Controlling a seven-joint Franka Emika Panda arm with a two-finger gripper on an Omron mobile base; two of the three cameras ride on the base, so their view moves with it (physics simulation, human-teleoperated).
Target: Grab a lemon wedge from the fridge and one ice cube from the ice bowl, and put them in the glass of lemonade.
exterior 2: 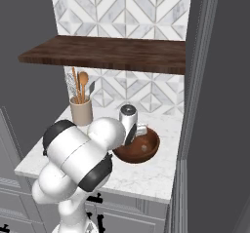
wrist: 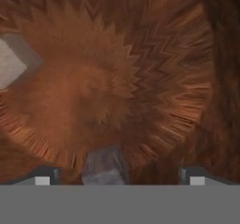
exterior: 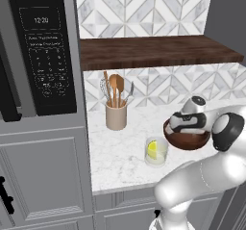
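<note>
The dark brown wooden ice bowl [exterior: 188,141] [exterior 2: 146,151] [wrist: 154,78] sits on the marble counter. My gripper [exterior: 186,128] [wrist: 119,177] points down into it, open, with nothing held. In the hand view one greyish ice cube [wrist: 105,166] lies on the bowl's floor between my fingertips [wrist: 43,177], nearer the left one. A second cube [wrist: 11,63] rests at the left edge. A cube [exterior 2: 143,148] also shows in the right base view. Left of the bowl stands the glass of lemonade [exterior: 156,152], with a lemon wedge [exterior: 152,149] in it. The dark grey fridge [exterior 2: 219,105] rises on the right.
A beige utensil crock [exterior: 116,116] [exterior 2: 81,111] with wooden spoons stands at the back left of the counter. A dark wooden shelf [exterior: 158,51] [exterior 2: 112,51] hangs over the counter, above my hand. A black microwave [exterior: 43,46] is set in the cabinet on the left.
</note>
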